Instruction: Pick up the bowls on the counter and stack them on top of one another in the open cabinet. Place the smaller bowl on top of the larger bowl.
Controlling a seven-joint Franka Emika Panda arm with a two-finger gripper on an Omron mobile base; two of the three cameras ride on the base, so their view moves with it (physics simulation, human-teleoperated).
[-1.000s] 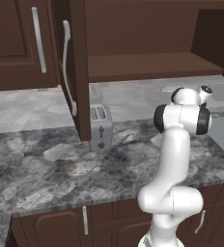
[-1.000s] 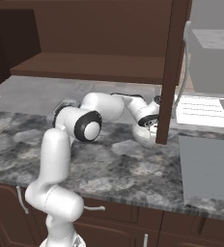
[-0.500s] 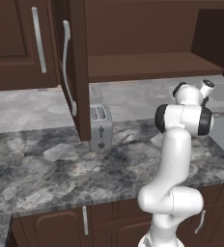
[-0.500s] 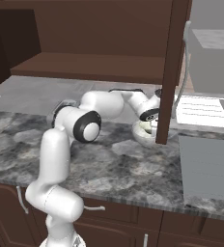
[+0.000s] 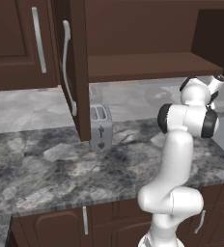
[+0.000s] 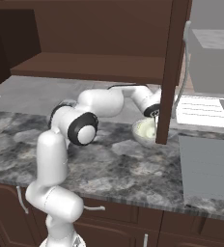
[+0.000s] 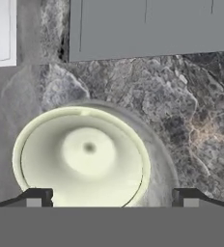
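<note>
A cream, pale yellow-green bowl [image 7: 82,154] with flared sides sits upright on the dark marbled counter [image 7: 181,106], just below my gripper [image 7: 112,198]. The jaws are open wide, one dark fingertip on each side near the bowl's rim, with nothing held. A smooth grey curved band [image 7: 160,159] hugs the bowl's right side; I cannot tell whether it is the larger bowl or shadow. From the right base, the bowl [image 6: 144,131] rests by the open cabinet door's edge [image 6: 174,72], with the gripper [image 6: 155,115] just above it. The cabinet shelf [image 5: 143,67] is bare.
A silver toaster [image 5: 100,126] stands on the counter [image 5: 61,159] beside the open door [image 5: 77,72]. A flat grey appliance top [image 6: 208,164] and a white panel [image 6: 201,108] lie right of the bowl. The wall cabinet door at the left [image 5: 17,43] is closed.
The jaws have gone from nearly shut to wide open, letting go of the bowl. The hand has risen slightly above it. The bowl stays on the counter.
</note>
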